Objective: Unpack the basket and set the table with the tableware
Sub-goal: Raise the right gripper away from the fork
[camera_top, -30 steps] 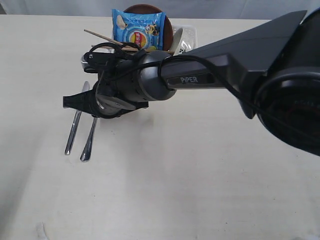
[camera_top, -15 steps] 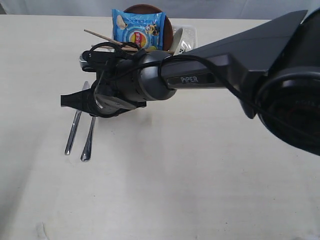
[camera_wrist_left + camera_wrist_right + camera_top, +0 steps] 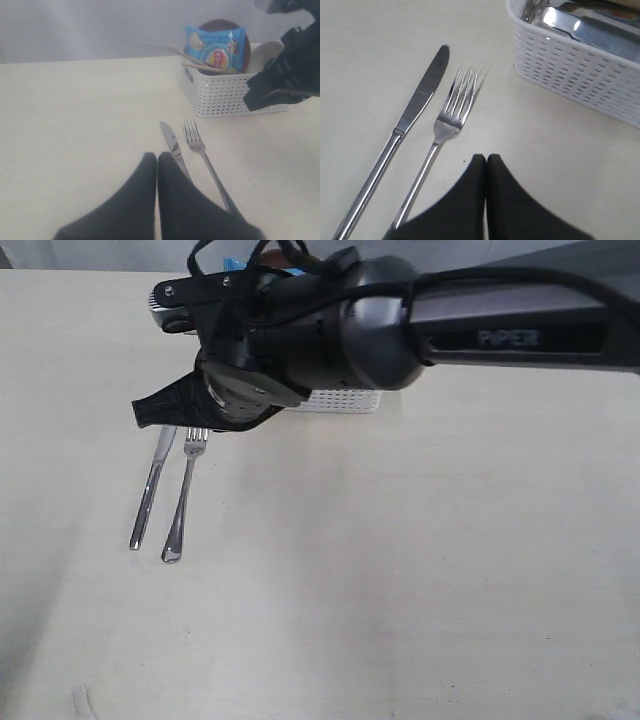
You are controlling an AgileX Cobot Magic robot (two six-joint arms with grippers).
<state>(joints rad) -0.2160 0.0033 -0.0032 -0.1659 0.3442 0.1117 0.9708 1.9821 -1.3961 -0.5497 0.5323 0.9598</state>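
Right gripper (image 3: 142,412), lifted clear, leaves fork (image 3: 184,495) on cream table (image 3: 400,590).

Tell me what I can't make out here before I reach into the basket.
- Exterior view: the right arm covers nearly all of the basket and its contents.
- Left wrist view: the snack bag hides most of the plate; the right arm blocks one end of the basket.
- Right wrist view: the frame edge cuts off the basket; the shiny metal inside is too blurred to name.
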